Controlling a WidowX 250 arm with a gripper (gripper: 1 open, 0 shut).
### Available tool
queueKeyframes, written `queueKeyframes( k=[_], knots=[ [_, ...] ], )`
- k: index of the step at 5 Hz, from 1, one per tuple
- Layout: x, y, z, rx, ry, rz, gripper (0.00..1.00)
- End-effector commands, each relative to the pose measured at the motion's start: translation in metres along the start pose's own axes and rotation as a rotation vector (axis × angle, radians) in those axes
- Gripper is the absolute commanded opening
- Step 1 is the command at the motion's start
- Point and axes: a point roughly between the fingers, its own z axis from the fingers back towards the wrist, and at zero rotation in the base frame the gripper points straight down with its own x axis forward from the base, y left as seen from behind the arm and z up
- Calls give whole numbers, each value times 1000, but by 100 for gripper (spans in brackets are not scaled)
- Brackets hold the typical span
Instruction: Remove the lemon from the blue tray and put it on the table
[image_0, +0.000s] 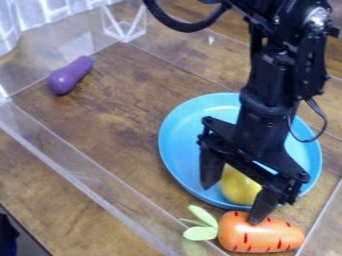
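Setting: a dark brown wooden table with visible grain, edged by low clear acrylic walls, seen from above and to one side.
Blue tray: a large round bright blue plate with a shallow rim, lying flat on the table toward the right.
Lemon: a small bright yellow lemon lies inside the blue tray, near its front rim, partly hidden by the robot's fingers.
Gripper: the black gripper points straight down over the tray, its jaws spread wide, one finger on each side of the lemon; it grasps nothing, and contact with the fruit cannot be told.
Carrot: an orange toy carrot with green leaves lies on the table just in front of the tray.
Eggplant: a purple toy eggplant lies on the table at the far left, well apart from the tray.
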Motion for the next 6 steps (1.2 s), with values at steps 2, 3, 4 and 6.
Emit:
queueKeyframes(
  k=[2, 3, 4, 6],
  knots=[
    [2, -13, -13, 7, -9, -23, 100],
    [6, -17, -27, 14, 6, -50, 100],
    [10, -18, -26, 13, 5, -55, 100],
    [14, -22, -27, 15, 6, -70, 0]
  ],
)
